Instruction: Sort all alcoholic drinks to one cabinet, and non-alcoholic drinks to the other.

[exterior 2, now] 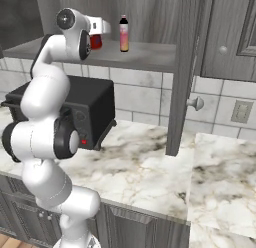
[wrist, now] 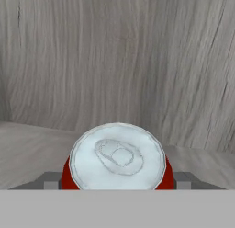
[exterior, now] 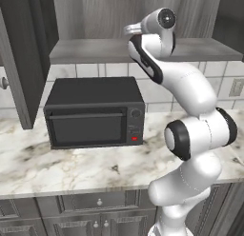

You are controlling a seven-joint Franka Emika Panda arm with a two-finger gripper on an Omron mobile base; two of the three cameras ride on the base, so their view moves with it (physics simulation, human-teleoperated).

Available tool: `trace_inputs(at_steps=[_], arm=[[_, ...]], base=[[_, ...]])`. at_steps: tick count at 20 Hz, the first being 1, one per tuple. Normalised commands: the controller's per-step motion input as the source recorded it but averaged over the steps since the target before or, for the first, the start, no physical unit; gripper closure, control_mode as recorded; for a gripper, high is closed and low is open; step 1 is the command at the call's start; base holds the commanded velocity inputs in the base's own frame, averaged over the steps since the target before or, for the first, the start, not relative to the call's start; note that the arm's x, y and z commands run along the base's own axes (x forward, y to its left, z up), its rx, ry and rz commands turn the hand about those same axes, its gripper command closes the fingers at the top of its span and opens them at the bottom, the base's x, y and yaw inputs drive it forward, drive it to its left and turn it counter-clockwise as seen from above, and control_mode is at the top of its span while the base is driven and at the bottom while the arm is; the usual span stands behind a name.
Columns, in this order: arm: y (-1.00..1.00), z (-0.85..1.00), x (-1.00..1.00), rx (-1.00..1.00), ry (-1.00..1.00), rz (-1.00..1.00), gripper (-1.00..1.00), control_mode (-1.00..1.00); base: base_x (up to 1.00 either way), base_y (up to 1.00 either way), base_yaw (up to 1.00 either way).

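My gripper (exterior 2: pixel 96 41) reaches into the open wall cabinet (exterior 2: pixel 145 54) and is shut on the red soda can (exterior 2: pixel 95 42). In the hand view the can's silver top (wrist: pixel 118 158) sits right between my fingers (wrist: pixel 184 180), in front of the cabinet's wood-grain back wall. I cannot tell whether the can touches the shelf floor. A small pink bottle (exterior 2: pixel 123 34) with a black cap stands upright on the same shelf, just to the right of the can. The alcoholic drinks are out of view.
A black microwave (exterior: pixel 95 111) sits on the marble counter (exterior: pixel 71 168) under the cabinet shelf (exterior: pixel 95 50). The cabinet's doors (exterior 2: pixel 182 67) (exterior: pixel 19 63) stand open on both sides. A second wall cabinet (exterior 2: pixel 225 37) to the right is closed.
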Motion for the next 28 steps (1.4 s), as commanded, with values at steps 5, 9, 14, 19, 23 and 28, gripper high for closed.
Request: trace_inputs(at_steps=[5, 9, 14, 19, 23, 28], arm=[[0.05, -0.21, 0.30, 0.00, 0.02, 0.00, 1.00, -1.00], [0.03, -0.28, 0.24, 0.00, 0.02, 0.00, 1.00, -1.00], [0.00, -0.32, 0.22, 0.00, 0.01, 0.00, 1.00, -1.00], [0.00, -0.33, 0.19, 0.00, 0.01, 0.00, 1.00, -1.00], [0.00, -0.35, 0.18, 0.00, 0.00, 0.00, 1.00, -1.00], [0.00, -0.23, 0.13, 0.00, 0.00, 0.00, 1.00, -1.00]], base=[[0.00, 0.00, 0.00], [0.00, 0.00, 0.00], [0.00, 0.00, 0.00], [0.00, 0.00, 0.00], [0.00, 0.00, 0.00], [0.00, 0.00, 0.00]])
